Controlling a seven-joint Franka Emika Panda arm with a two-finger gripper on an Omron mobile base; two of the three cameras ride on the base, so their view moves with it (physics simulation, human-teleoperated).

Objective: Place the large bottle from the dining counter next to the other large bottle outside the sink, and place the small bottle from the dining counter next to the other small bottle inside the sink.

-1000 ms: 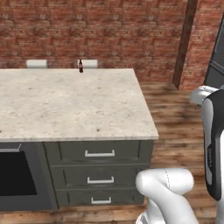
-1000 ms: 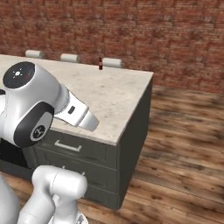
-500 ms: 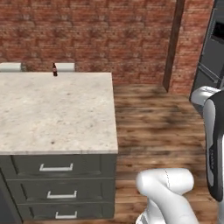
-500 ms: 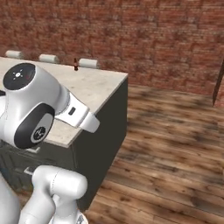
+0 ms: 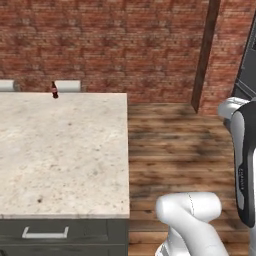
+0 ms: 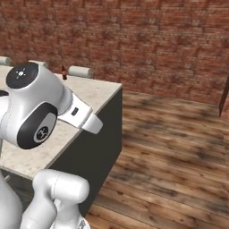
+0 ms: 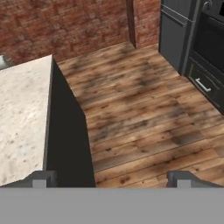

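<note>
The small bottle (image 5: 54,90), dark brown-red with a narrow neck, stands upright at the far edge of the dining counter (image 5: 60,150), in front of a white stool. It also appears as a tiny dark shape (image 6: 64,72) in the right base view, on the same counter (image 6: 96,91). In the hand view my gripper (image 7: 111,178) is open, its two dark fingertips (image 7: 41,178) wide apart with nothing between them, above the wooden floor beside the counter's end (image 7: 22,113). The bottle is far from the gripper.
White-cushioned stools (image 5: 67,86) line the counter's far side before a brick wall. Drawers with metal handles (image 5: 45,233) face me. Wooden floor (image 5: 170,145) spreads to the right. Dark cabinets and an oven (image 7: 197,48) stand at the right of the hand view.
The whole scene has slid left in both base views: the base has moved to the right along the counter. The gripper stays open.
</note>
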